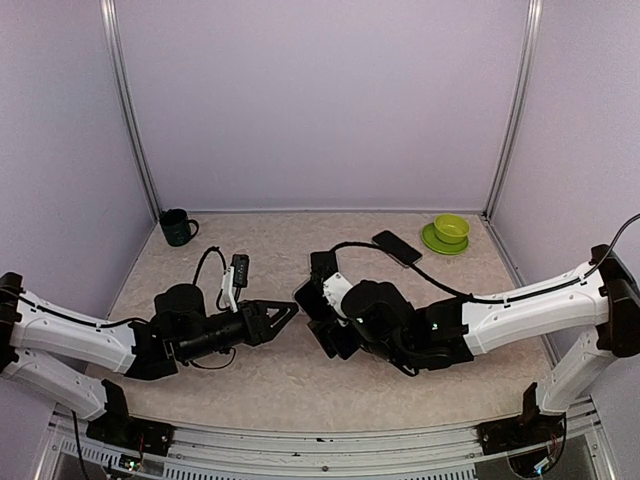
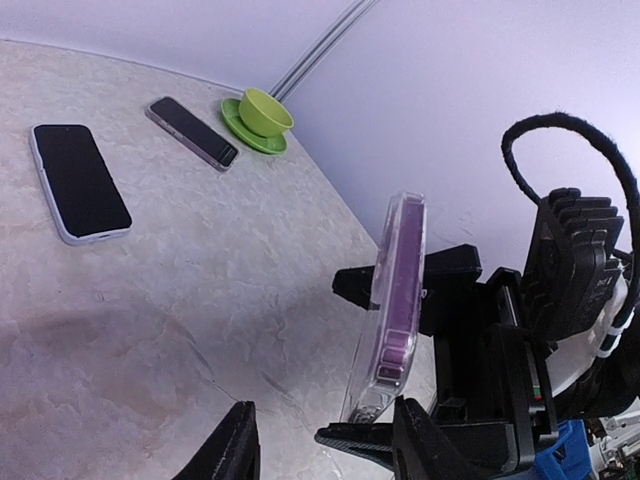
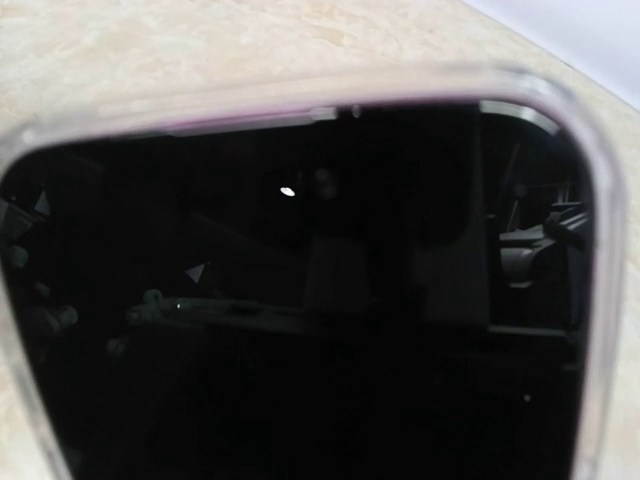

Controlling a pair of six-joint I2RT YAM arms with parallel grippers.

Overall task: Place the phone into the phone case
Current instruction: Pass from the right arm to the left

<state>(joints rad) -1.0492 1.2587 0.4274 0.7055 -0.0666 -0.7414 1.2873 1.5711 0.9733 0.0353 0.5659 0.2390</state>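
Observation:
A clear phone case (image 2: pixel 392 300) with a purple phone inside stands on edge above the table. My right gripper (image 2: pixel 402 362) is shut on its long edges, one black finger (image 2: pixel 448 283) above and one below. In the right wrist view the dark phone screen (image 3: pixel 300 300) with its clear rim fills the frame and hides that gripper's fingers. From the left, my left gripper (image 2: pixel 325 448) faces the case, open, with the case's lower corner just above its right finger (image 2: pixel 425 440). In the top view the two grippers meet mid-table, left gripper (image 1: pixel 286 314) beside the held case (image 1: pixel 308 298).
A second phone in a white case (image 2: pixel 80 180) lies flat on the table, screen up. A third, purple-edged phone (image 2: pixel 193 132) lies near a green cup on a green saucer (image 2: pixel 262 115). A dark mug (image 1: pixel 178 227) stands at the back left. Walls close in three sides.

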